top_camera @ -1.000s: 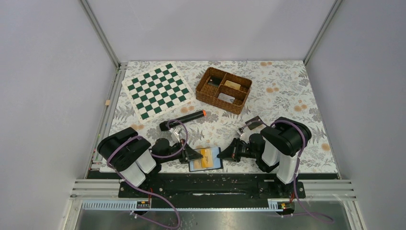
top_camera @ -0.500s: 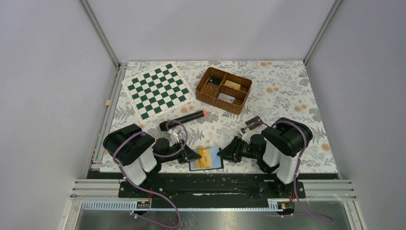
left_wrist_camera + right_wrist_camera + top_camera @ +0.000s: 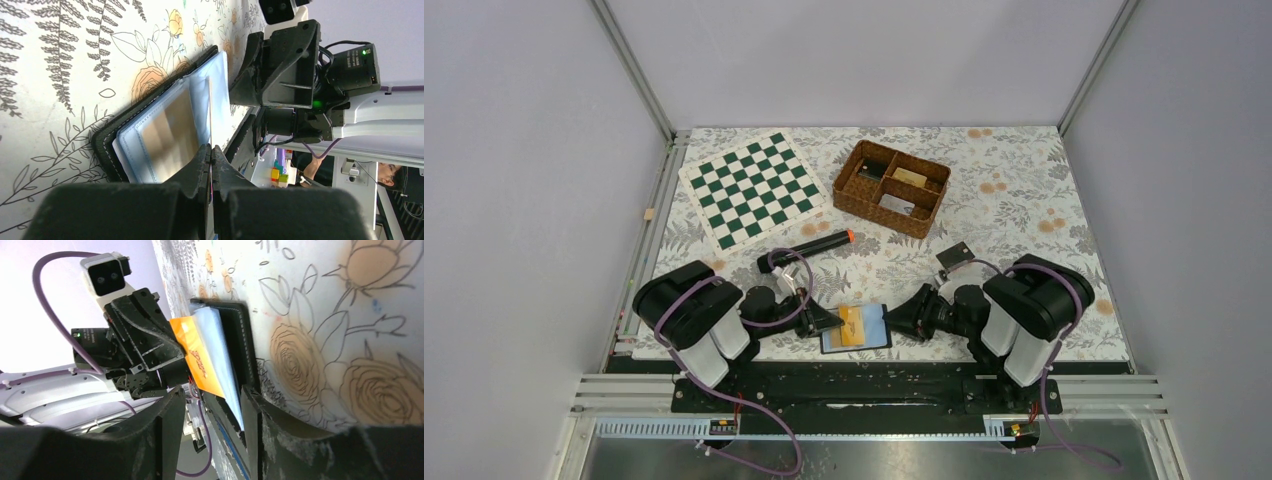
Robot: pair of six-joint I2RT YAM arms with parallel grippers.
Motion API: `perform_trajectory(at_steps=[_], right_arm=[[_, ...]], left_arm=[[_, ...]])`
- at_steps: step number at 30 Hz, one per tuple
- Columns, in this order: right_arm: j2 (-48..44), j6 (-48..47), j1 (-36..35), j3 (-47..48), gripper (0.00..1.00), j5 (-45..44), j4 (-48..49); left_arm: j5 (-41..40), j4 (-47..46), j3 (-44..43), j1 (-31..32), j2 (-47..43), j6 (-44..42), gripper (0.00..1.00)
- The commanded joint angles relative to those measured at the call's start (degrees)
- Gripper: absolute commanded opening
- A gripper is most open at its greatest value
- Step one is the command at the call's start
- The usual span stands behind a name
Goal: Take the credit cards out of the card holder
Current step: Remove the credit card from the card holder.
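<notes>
Top external view: card holder (image 3: 876, 339) lies open at the near edge of the table (image 3: 1024, 190), between the two arms.
Orange card (image 3: 197, 357): tilted up off the holder's blue-grey panel; I cannot tell whether its lower end sits in the pocket.
Left gripper (image 3: 210, 148): pinched tight on the orange card's thin edge.
Right gripper (image 3: 210, 401): jaws apart, the holder's edge between them, nothing clamped.
Dark card (image 3: 955, 253): a small dark rectangle, flat on the table beyond the right arm and well apart from the holder.
Done, as I judge: dark card is out; orange card gripped and half raised.
Left to do: draw the orange card clear and set it down.
</notes>
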State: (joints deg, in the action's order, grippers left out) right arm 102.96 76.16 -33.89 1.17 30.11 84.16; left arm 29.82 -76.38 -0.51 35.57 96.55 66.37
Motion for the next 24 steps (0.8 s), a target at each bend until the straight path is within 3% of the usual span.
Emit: perform_trajectory(at_steps=[1,18,24], right_arm=[[-5.9,0.7,0.4,-1.0,0.53,-3.3,-3.1],[-12.9,0.3,-1.9,0.7,0.53,-5.3,-12.1],[-23.2,-2.9,-4.0,1.8,0.52,-10.4,-25.4]], left_arm=[[0.9,-4.4,7.9,-0.4,-0.3,0.3,0.00],[1.0,-3.3,9.7,-2.8,-2.8,0.2,0.00],[0.8,-2.4,10.5,-2.9,-5.0,0.6,0.00]])
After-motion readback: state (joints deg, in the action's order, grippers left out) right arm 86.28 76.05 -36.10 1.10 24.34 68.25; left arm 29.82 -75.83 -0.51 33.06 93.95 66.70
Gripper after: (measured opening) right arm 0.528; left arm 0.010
